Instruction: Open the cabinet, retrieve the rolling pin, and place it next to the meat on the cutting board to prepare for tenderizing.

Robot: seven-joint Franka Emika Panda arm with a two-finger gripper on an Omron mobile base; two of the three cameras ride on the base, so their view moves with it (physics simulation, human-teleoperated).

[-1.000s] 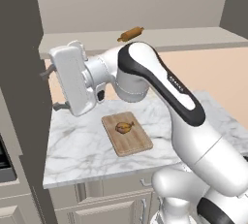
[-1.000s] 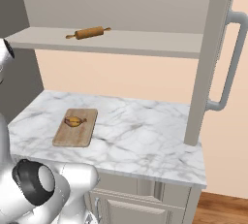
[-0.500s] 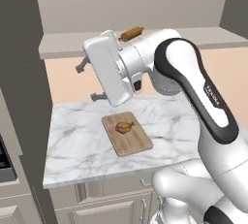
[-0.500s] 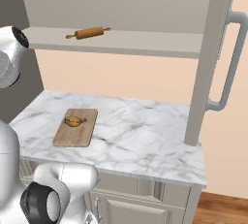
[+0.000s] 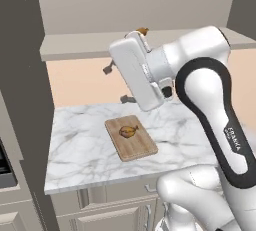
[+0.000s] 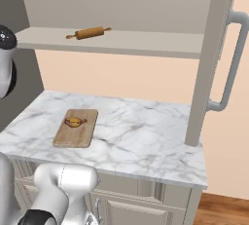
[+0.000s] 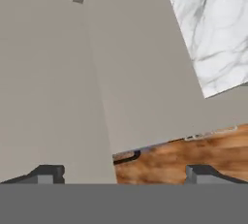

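The cabinet (image 6: 214, 48) stands open, its right door swung out with a long silver handle (image 6: 232, 63). On its shelf (image 6: 136, 41) lies the brown rolling pin (image 6: 89, 33); in the left base view just its end (image 5: 143, 31) peeks over my hand. On the marble counter (image 6: 146, 141) the wooden cutting board (image 6: 75, 127) (image 5: 131, 137) carries the small golden meat (image 6: 74, 121) (image 5: 128, 131). My gripper (image 5: 116, 84) hangs open and empty above the counter, below the shelf edge and left of the rolling pin. In the hand view the gripper (image 7: 123, 174) faces a beige-grey panel.
A tall dark panel (image 5: 20, 100) borders the counter on the left. The open right door juts forward over the counter's right end. Beige base cabinets (image 6: 146, 199) run under the counter, with wooden floor (image 6: 228, 209) at the lower right.
My hand has swung rightward from beside the left panel to the middle, in front of the shelf edge. The jaws stayed open. Rolling pin, board and meat have not moved.
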